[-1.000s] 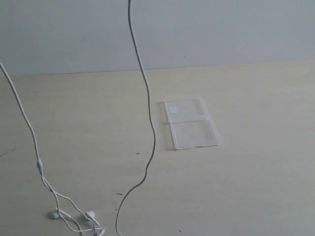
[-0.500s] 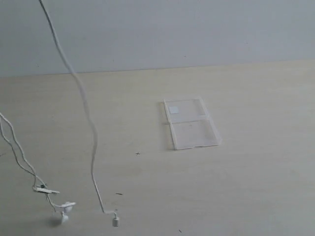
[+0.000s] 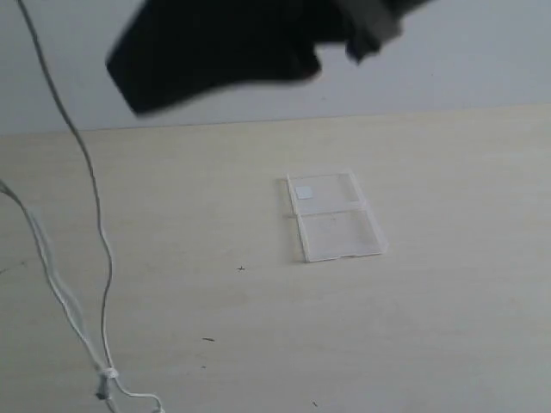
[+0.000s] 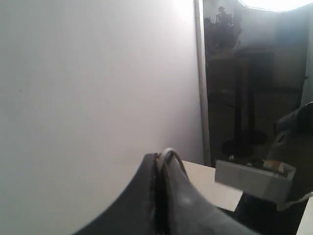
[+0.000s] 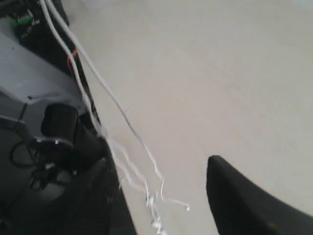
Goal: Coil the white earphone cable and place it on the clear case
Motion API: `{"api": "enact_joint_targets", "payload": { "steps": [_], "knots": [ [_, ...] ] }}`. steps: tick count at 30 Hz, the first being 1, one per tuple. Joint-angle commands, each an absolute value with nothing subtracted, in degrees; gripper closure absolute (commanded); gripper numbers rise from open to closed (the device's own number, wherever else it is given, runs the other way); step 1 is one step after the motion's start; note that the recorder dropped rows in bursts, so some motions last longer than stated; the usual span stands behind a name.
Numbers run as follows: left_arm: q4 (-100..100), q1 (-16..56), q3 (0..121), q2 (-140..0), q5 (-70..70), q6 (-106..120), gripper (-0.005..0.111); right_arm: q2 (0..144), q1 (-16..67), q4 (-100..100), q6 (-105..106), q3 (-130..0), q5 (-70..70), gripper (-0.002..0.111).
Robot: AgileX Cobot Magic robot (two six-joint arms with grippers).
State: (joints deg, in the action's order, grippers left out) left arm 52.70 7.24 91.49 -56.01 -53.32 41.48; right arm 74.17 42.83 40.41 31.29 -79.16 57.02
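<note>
Now that the right jaws stand apart: right gripper (image 5: 161, 196) carries nothing; the strand of the white earphone cable (image 3: 107, 375) that ran up over the table's middle a second ago has swung off to the left.
State, left gripper (image 4: 159, 161): fingers pressed together with a small loop of the cable pinched at their tips, same as a second ago.
Cable now: two strands drop from high on the left, out of frame, and meet low at the near-left of the table (image 3: 430, 327), where the loose ends bunch. I cannot tell whether they rest on the surface or dangle just above it.
Cable shape: long and slack, no coil formed.
Position, clear case (image 3: 332, 217): lies open and flat right of centre, white sticker (image 3: 303, 191) on the far panel, not shifted. Well apart from the cable, nothing on it.
New in exterior view: dark arm (image 3: 224, 43), blurred, crossing the top; absent half a second ago.
Reading: probably a regrasp, with one hold given up so the freed gripper can take the wire lower and begin a loop.
Progress: early; coiling and placing both undone.
Watch: a thin, swinging wire is a poor target.
</note>
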Motion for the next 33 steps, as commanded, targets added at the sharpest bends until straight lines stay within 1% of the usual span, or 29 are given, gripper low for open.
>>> {"api": "enact_joint_targets", "payload": {
  "steps": [1, 3, 5, 6, 7, 8, 11, 13, 14, 15, 17, 19, 22, 23, 27, 33],
  "knots": [
    [51.73, 7.32, 92.14, -56.33, -54.30, 40.07, 0.107, 77.29, 42.62, 39.93, 27.22, -74.85, 64.72, 0.057],
    [51.73, 7.32, 92.14, -56.33, -54.30, 40.07, 0.107, 78.42, 42.62, 39.43, 26.87, -74.69, 69.84, 0.061],
    [51.73, 7.32, 92.14, -56.33, -54.30, 39.83, 0.107, 78.41, 42.62, 37.60, 26.85, -74.69, 69.96, 0.068],
    [51.73, 7.32, 92.14, -56.33, -54.30, 39.83, 0.107, 77.67, 42.62, 36.91, 26.57, -74.69, 68.86, 0.074],
    [51.73, 7.32, 92.14, -56.33, -54.30, 39.83, 0.107, 76.55, 42.62, 36.78, 26.33, -74.69, 66.75, 0.078],
    [51.73, 7.32, 92.14, -56.33, -54.30, 39.83, 0.107, 73.47, 42.62, 36.78, 25.54, -74.69, 60.68, 0.085],
    [51.73, 7.32, 93.36, -56.33, -54.30, 38.44, 0.107, 67.04, 42.62, 37.35, 23.51, -73.37, 52.21, 0.092],
    [51.73, 7.32, 94.95, -56.39, -54.30, 38.44, 0.107, 60.22, 42.62, 38.64, 23.51, -68.84, 45.09, 0.099],
    [51.73, 7.32, 95.81, -56.39, -54.30, 38.35, 0.107, 54.66, 42.62, 41.04, 24.95, -63.72, 37.52, 0.108],
    [51.73, 7.32, 96.17, -56.39, -54.45, 38.35, 0.107, 52.38, 42.62, 42.87, 26.52, -61.30, 33.79, 0.108],
    [51.84, 7.32, 97.32, -56.48, -55.30, 37.13, 0.107, 44.35, 42.62, 55.14, 38.45, -49.44, 18.49, 0.108],
    [52.21, 7.32, 97.43, -56.94, -56.19, 36.68, 0.107, 42.34, 42.62, 64.82, 49.03, -43.11, 15.60, 0.108],
    [52.21, 7.32, 97.43, -57.74, -57.58, 35.19, 0.107, 45.53, 42.62, 77.60, 61.20, -38.63, 21.21, 0.108],
    [52.21, 7.32, 97.43, -58.09, -57.57, 34.18, 0.107, 48.17, 42.62, 82.98, 66.72, -38.20, 25.00, 0.108],
    [52.31, 7.32, 97.43, -58.57, -57.57, 33.60, 0.107, 55.56, 42.62, 93.96, 79.75, -38.20, 32.39, 0.108],
    [51.02, 7.32, 97.43, -58.57, -57.57, 33.60, 0.107, 64.17, 42.62, 99.01, 90.83, -38.20, 37.38, 0.108]
  ]
}}
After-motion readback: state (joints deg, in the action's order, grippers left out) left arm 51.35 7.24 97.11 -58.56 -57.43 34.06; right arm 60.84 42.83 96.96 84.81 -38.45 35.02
